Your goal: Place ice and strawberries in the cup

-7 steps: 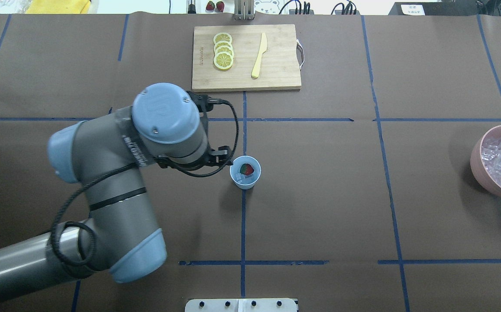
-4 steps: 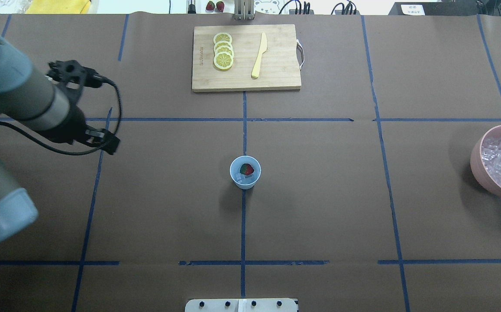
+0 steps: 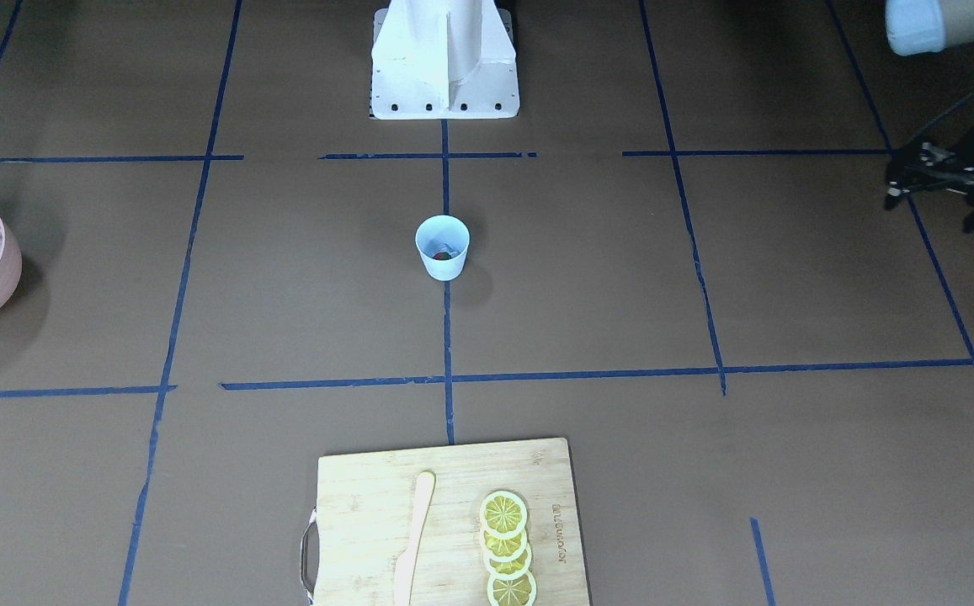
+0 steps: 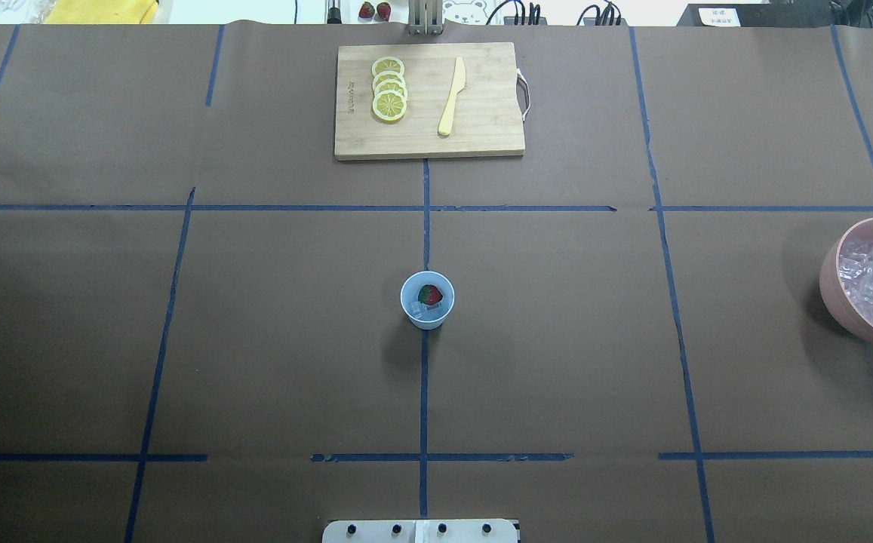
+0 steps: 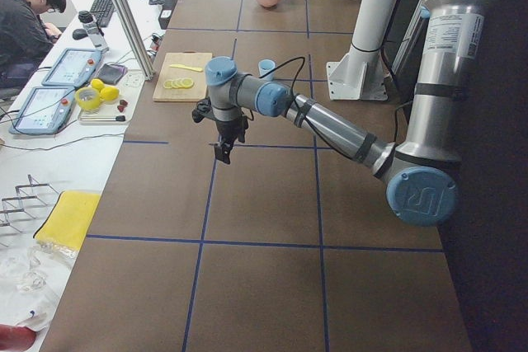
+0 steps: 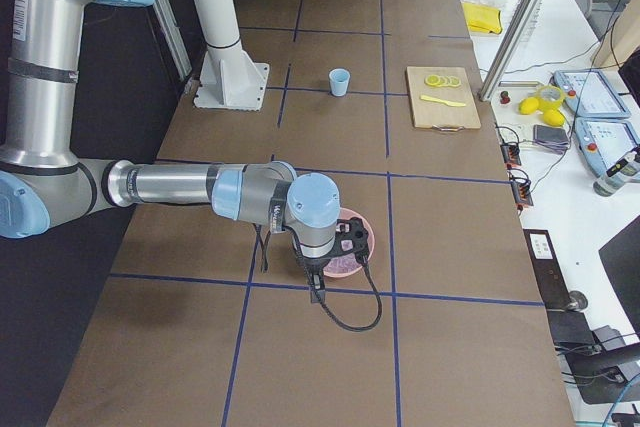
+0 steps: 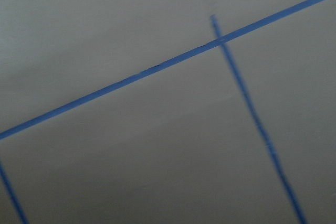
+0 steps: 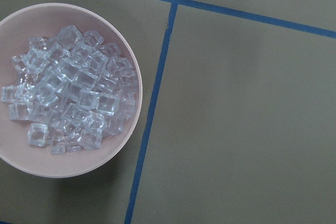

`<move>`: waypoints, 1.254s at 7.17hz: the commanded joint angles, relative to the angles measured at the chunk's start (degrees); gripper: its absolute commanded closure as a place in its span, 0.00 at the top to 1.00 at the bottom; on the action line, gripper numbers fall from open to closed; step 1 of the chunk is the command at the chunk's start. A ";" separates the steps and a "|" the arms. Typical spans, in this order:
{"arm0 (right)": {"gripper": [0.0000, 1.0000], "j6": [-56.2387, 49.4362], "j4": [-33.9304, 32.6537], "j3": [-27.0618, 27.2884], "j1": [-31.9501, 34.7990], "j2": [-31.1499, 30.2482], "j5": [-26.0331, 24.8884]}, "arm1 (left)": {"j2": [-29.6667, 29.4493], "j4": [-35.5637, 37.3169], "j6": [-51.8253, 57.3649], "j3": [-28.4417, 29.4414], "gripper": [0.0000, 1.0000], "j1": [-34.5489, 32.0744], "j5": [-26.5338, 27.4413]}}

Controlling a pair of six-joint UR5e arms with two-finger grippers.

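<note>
The light-blue cup (image 4: 427,300) stands upright at the table's middle and also shows in the front-facing view (image 3: 442,247). Inside it lie a red strawberry (image 4: 429,293) with a green top and clear ice cubes (image 4: 421,312). My left gripper (image 5: 223,149) hangs above bare table far to the robot's left of the cup, and shows partly at the edge of the front-facing view (image 3: 916,172). It is open. My right gripper (image 6: 318,290) hovers to the right of the pink bowl of ice (image 8: 73,93). Its fingers are hidden from the wrist camera, but it is open.
The pink bowl (image 4: 832,294) sits at the overhead view's right edge. A wooden cutting board (image 4: 481,128) at the far middle holds lemon slices (image 4: 389,89) and a yellow knife (image 4: 451,96). Two more strawberries (image 4: 374,10) lie beyond the table's far edge. The robot's white base (image 3: 444,59) stands at the near middle.
My left arm has pulled back from beside the cup to the left and has left the overhead view. The cup, strawberry and ice have stayed in place.
</note>
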 commanded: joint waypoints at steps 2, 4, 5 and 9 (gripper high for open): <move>1.00 -0.09 0.00 -0.07 0.00 -0.09 0.05 | 5.31 -1.51 8.79 10.79 1.00 -11.41 -5.67; 1.00 -0.09 0.00 0.02 0.00 -0.09 0.05 | 7.17 -1.79 8.09 10.79 1.00 -12.03 -5.24; 1.00 -0.09 0.00 0.02 0.00 -0.09 0.05 | 8.57 -2.40 8.26 10.88 1.00 -12.03 -5.23; 1.00 0.00 0.00 0.10 0.00 0.00 0.05 | 7.09 -3.28 8.00 10.01 1.00 -12.11 -5.32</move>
